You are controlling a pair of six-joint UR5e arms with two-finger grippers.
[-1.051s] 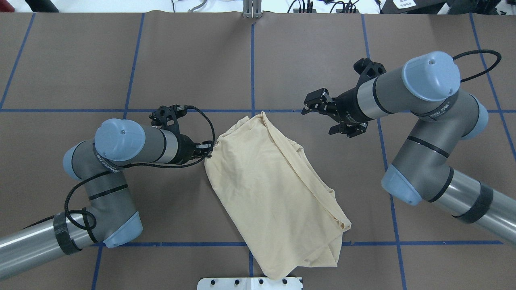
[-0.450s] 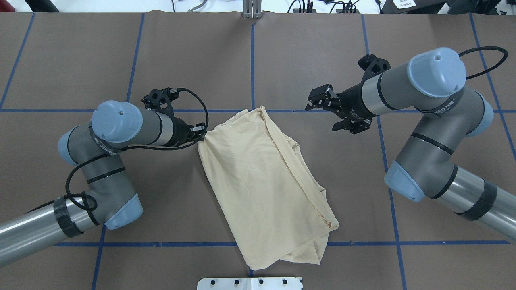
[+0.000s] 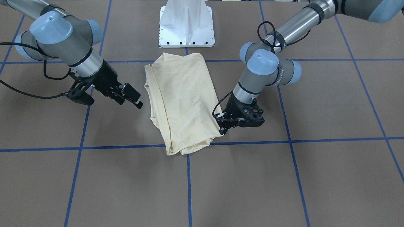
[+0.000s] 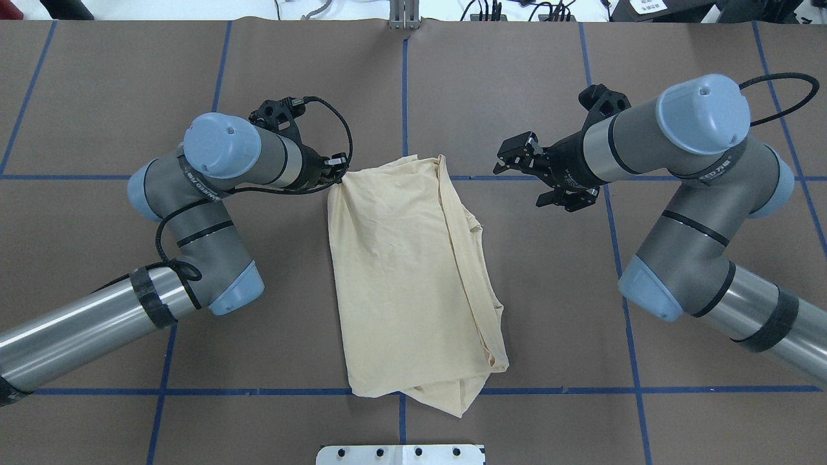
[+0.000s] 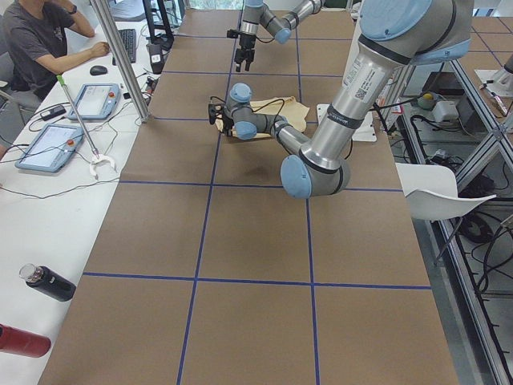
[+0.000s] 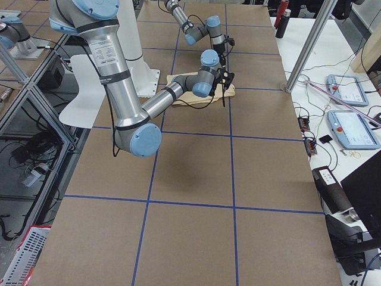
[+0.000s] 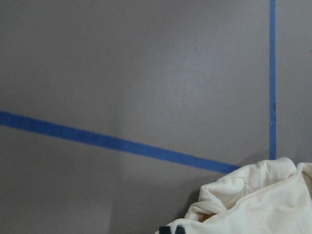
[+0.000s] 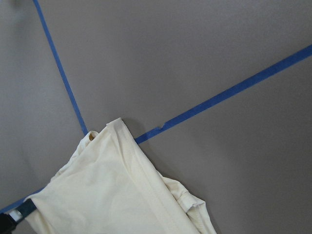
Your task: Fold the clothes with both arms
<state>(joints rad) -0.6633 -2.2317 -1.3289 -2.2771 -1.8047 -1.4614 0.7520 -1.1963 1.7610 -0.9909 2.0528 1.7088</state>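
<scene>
The clothes are a cream shirt folded into a long bundle across the table's middle, also seen in the front view; no print shows. My left gripper is shut on the bundle's far left corner, low at the table. The left wrist view shows bunched cream fabric at its lower right. My right gripper hangs open and empty above the table, a short way right of the shirt's far edge. Its wrist view looks down on the shirt's far corner.
The white pedestal base stands at the near edge, just in front of the shirt. Blue tape lines grid the brown table. A person sits at a side table with tablets and bottles beyond the far edge.
My left gripper has pulled the shirt's corner away from the base and slightly right. The bundle swung round to lie nearly straight. The right gripper drifted a little right and stayed open.
</scene>
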